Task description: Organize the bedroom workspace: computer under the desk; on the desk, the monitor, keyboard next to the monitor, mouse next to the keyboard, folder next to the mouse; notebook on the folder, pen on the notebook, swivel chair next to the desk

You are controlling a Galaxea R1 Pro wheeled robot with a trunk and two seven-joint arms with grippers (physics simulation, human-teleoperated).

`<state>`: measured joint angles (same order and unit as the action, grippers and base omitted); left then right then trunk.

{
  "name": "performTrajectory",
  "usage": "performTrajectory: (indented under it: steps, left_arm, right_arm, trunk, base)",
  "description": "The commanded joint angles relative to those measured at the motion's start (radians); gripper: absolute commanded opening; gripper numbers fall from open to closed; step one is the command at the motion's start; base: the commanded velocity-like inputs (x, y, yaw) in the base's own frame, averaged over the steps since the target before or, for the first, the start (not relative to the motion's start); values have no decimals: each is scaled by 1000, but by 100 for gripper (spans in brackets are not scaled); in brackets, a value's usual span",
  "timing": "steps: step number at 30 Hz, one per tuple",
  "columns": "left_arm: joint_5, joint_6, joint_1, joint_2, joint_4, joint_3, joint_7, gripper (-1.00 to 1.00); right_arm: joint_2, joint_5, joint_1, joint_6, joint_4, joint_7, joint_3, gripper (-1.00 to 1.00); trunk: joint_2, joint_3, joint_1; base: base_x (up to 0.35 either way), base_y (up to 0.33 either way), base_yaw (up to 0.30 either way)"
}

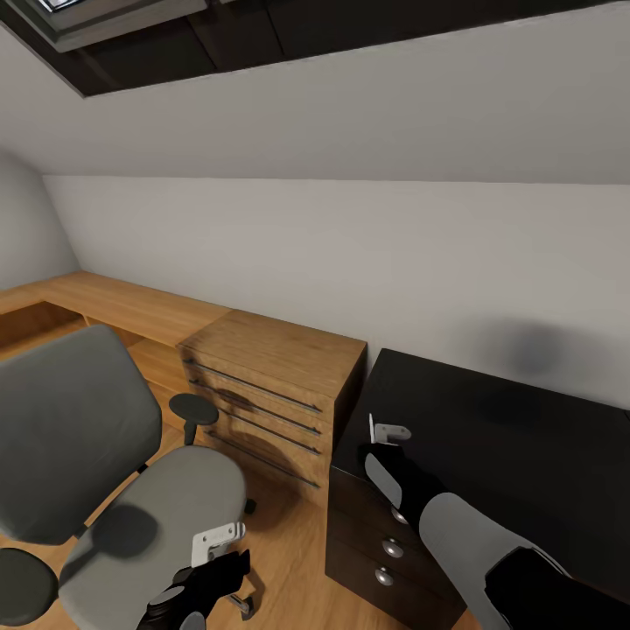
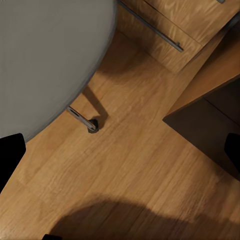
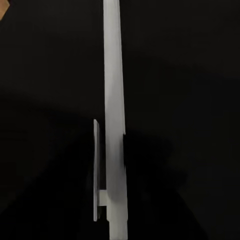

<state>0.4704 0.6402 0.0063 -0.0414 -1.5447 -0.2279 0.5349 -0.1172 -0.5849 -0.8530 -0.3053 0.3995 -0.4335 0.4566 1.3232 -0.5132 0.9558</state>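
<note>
Driving this one remotely, and my read is the step in hand is putting the pen in my right claw on the black tabletop (image 1: pixel 525 437). The chair sits just left of the black drawer unit (image 1: pixel 385 534), seat bare, turned a bit away, with the light-wood chest (image 1: pixel 271 385) behind it.

My left claw (image 1: pixel 219 541) hangs over the seat's front edge, spread wide with nothing in it; in the left wrist view I see the seat edge, a chrome leg with its caster (image 2: pixel 92 127) and wood floor (image 2: pixel 140 165).

The right claw (image 1: pixel 385 431) hovers over the tabletop's near corner. The right wrist view gives a thin pale pen (image 3: pixel 114 100) on black, its clip showing, so I can tell it's held.

How I'd do it: bring the pen down low, go slow so it rests rather than rolls, and then open the right claw.
</note>
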Motion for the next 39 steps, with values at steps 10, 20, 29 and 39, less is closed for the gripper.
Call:
performTrajectory:
  steps: [10,20,29,39]
  left_arm:
    - [10,1,0,0,-2,-1,10,100]
    - [8,0,0,0,-2,-1,11,100]
    - [8,-1,0,0,-2,-2,13,100]
    - [8,-1,0,0,-2,-2,12,100]
  right_arm:
    - [2,-7,-1,-5,8,-7,8,-100]
    - [77,-46,0,-49,180,-12,10,-100]
    - [207,-277,3,-131,353,-16,11,-100]
    - [300,-412,6,-140,453,-17,11,-100]
  trunk:
    - [-34,15,-19]
    - [-104,46,-57]
    - [-167,74,-92]
    - [-188,86,-103]
  base:
    - [0,0,0]
    - [0,0,0]
    - [0,0,0]
    - [0,0,-28]
